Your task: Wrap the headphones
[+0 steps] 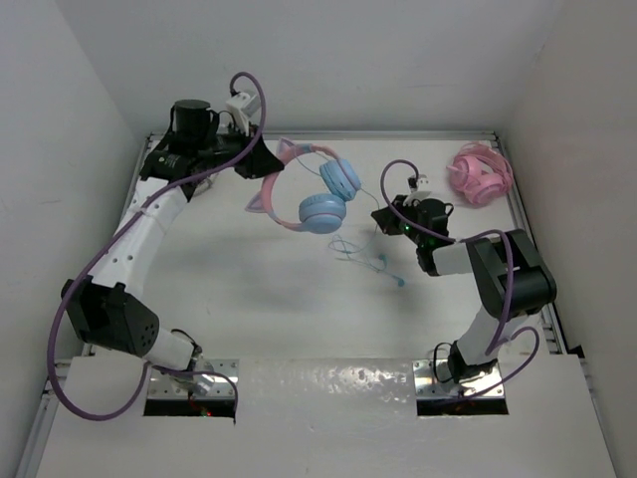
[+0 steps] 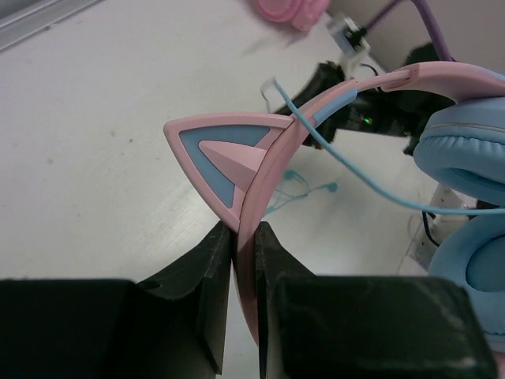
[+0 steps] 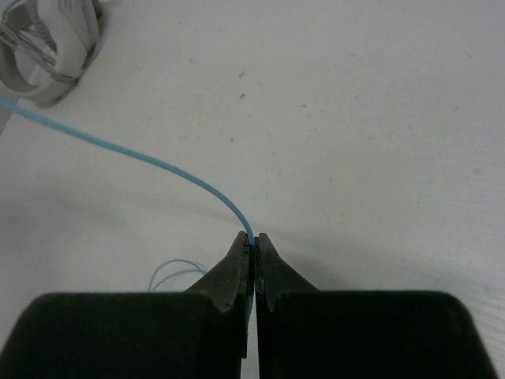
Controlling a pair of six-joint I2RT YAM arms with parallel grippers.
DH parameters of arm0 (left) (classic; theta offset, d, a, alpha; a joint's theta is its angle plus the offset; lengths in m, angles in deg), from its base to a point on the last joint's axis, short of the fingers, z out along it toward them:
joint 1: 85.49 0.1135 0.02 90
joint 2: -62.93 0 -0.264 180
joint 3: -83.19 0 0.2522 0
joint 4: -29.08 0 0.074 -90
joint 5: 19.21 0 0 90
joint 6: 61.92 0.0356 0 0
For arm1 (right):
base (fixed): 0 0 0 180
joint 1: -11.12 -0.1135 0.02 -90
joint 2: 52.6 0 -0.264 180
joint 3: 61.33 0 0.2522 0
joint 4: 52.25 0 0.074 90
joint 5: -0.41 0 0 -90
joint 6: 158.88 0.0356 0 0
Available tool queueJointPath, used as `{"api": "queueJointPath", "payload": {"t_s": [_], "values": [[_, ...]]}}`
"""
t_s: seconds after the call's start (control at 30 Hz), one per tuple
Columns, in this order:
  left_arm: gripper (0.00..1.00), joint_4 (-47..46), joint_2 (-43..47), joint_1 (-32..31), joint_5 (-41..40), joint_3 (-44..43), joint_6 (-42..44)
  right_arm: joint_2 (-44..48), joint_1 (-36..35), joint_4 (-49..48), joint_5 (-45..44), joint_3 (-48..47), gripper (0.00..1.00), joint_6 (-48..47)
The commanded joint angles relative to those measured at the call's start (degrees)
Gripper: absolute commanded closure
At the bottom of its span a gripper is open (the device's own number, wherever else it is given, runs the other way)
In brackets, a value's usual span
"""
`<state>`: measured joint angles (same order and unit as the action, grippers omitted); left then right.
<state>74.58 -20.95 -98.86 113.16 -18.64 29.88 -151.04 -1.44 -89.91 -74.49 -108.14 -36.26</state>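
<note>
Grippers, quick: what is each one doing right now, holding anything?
Left gripper: closed on the headphones, at the pink headband beside a cat ear.
Right gripper: closed on the thin blue cable.

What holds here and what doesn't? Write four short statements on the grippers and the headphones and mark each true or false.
1. The left gripper is clamped on the pink headband of the headphones, right by a cat ear. True.
2. The right gripper is open and holds nothing. False: it is shut on the thin blue cable.
3. The whole cable is wound tight round the headband. False: part of it lies in loose loops on the table.
4. A bundled all-pink pair of headphones lies near the far right corner of the table. True.
</note>
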Motion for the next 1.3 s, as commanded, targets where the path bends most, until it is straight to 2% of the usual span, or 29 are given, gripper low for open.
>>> {"api": "queueJointPath", "payload": {"t_s": [0.0, 0.1, 0.37, 0.5, 0.63, 0.87, 1.1, 1.17, 1.27], "values": [[1.0, -5.6, 2.4, 2.1, -0.7, 1.2, -3.8, -0.8, 0.3, -4.2, -2.2, 1.5, 1.0, 0.8], [1.0, -5.6, 2.8, 2.2, -2.6, 1.9, -3.5, -2.1, 0.3, -2.4, -2.3, 0.3, 1.0, 0.6], [1.0, -7.7, 1.8, 2.6, -0.8, 0.9, -8.0, -4.1, -2.9, -1.1, -2.2, -1.8, 1.0, -0.1], [1.0, -12.8, 1.6, 7.6, 2.4, 3.0, -14.7, -4.0, -4.3, -1.7, -2.9, -0.5, 1.0, 0.2], [1.0, -16.3, 1.9, 13.0, 2.0, 5.4, -16.9, -3.9, -4.2, -1.5, -3.9, 1.2, 1.0, -0.1], [1.0, -18.3, 1.9, 13.3, 1.3, 6.7, -18.0, -4.1, -5.6, 1.0, -4.6, -0.7, 1.0, -1.8], [1.0, -21.9, 0.1, 13.4, 0.9, 6.5, -23.2, -4.2, -13.9, 7.6, -7.3, -6.0, 1.0, -6.4], [1.0, -24.0, -0.6, 13.8, 0.1, 7.7, -26.9, -4.2, -16.5, 9.2, -8.8, -6.8, 1.0, -8.2], [1.0, -27.1, -1.6, 16.7, -2.1, 9.8, -31.4, -3.6, -24.0, 10.5, -11.8, -7.8, 1.0, -10.7]]}}
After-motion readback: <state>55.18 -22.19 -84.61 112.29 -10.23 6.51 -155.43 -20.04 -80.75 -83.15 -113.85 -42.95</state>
